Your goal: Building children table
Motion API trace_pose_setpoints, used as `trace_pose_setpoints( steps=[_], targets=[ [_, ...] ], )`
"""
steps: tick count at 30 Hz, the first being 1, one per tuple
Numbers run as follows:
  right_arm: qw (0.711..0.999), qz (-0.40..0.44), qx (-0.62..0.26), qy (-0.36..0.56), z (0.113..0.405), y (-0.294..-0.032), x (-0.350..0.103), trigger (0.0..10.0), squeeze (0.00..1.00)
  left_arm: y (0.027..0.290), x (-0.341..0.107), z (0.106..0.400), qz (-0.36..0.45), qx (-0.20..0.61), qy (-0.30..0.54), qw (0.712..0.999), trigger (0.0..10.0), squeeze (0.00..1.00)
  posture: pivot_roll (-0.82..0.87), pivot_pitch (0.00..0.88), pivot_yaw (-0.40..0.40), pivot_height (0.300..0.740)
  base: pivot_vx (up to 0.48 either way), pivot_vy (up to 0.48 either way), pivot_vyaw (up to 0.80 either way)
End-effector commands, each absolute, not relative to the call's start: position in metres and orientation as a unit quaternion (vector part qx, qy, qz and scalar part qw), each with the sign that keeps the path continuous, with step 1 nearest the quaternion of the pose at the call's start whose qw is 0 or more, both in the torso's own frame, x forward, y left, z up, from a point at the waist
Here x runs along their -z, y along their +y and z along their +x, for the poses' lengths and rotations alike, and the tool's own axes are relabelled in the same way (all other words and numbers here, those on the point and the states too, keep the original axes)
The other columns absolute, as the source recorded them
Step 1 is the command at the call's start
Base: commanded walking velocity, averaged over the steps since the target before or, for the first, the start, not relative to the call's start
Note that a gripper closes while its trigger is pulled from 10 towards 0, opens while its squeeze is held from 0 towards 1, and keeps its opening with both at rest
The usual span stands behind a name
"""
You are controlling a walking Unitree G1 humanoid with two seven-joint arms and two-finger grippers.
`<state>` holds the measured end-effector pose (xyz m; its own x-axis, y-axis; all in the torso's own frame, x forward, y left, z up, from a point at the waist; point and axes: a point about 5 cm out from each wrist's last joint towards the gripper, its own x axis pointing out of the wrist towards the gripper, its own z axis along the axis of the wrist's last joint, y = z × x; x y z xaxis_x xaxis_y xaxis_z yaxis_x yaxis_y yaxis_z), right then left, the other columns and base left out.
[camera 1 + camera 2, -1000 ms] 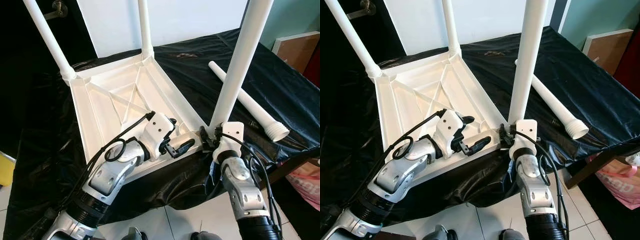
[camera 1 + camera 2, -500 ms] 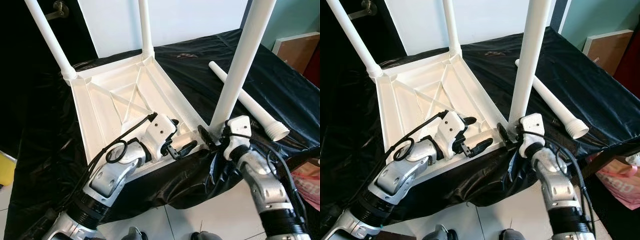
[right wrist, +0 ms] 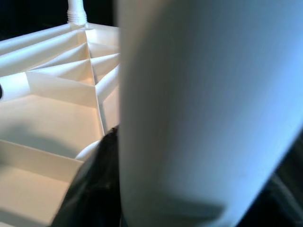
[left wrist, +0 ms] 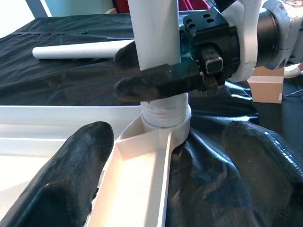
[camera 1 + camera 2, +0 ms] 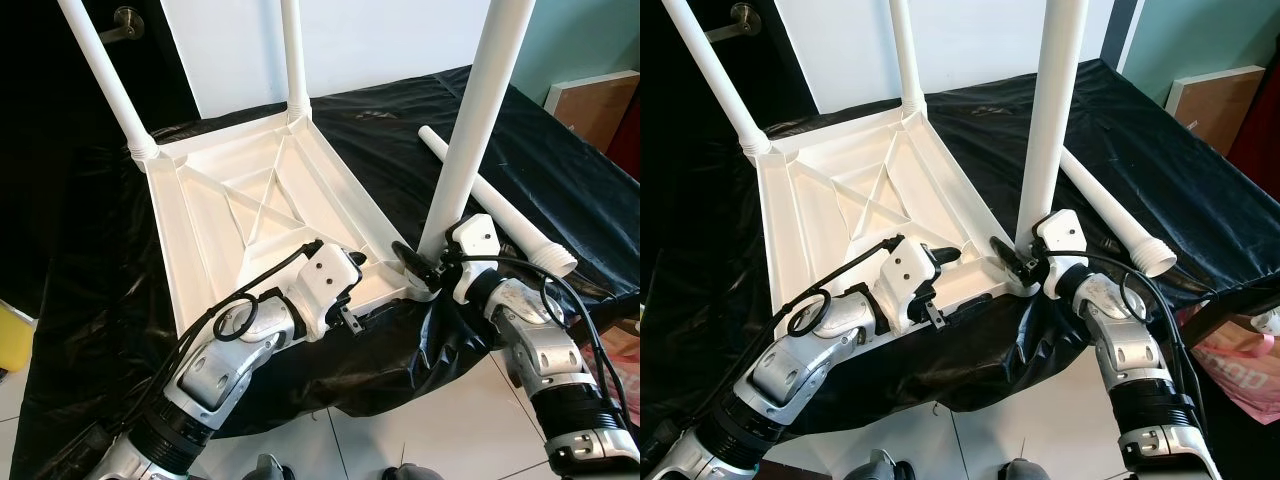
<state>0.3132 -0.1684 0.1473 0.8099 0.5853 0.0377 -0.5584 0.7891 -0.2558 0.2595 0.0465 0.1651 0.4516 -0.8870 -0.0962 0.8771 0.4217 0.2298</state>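
Between right pincer (image 5: pixel 412 268) fingers, table leg (image 5: pixel 475 125)

The inverted table top (image 5: pixel 250 200) and its upright legs, including the near-right leg (image 5: pixel 478 120), look like smooth white moulded plastic with a matt to slightly satin finish, as does the loose leg (image 5: pixel 500 210) lying at the far right. They rest on a black sheet (image 5: pixel 400 130) of thin, wrinkled, glossy plastic film. The left gripper (image 5: pixel 350 315) and right gripper (image 5: pixel 415 268) have matt black fingers with a rubbery look, white plastic housings and brushed silver metal arm shells.
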Motion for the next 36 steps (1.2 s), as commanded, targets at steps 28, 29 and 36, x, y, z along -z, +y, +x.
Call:
trace_pose_setpoints(
  steps=[28, 29, 36],
  targets=[
    [0.993, -0.059, -0.102, -0.003, 0.302, -0.163, -0.115, 10.0, 0.00, 0.048, -0.164, 0.255, 0.127, 0.572, -0.006, 0.810, 10.0, 0.00, -0.06, 0.090, 0.060, 0.740, 0.000, 0.000, 0.00],
    [0.995, -0.056, -0.085, -0.001, 0.302, -0.161, -0.114, 10.0, 0.00, 0.048, -0.164, 0.255, 0.127, 0.573, -0.006, 0.810, 10.0, 0.00, -0.06, 0.092, 0.062, 0.740, 0.000, 0.000, 0.00],
    [0.999, -0.022, 0.022, 0.009, 0.298, -0.151, -0.112, 10.0, 0.00, 0.048, -0.165, 0.256, 0.127, 0.574, -0.007, 0.809, 10.0, 0.00, -0.06, 0.095, 0.064, 0.740, 0.000, 0.000, 0.00]
  ],
)
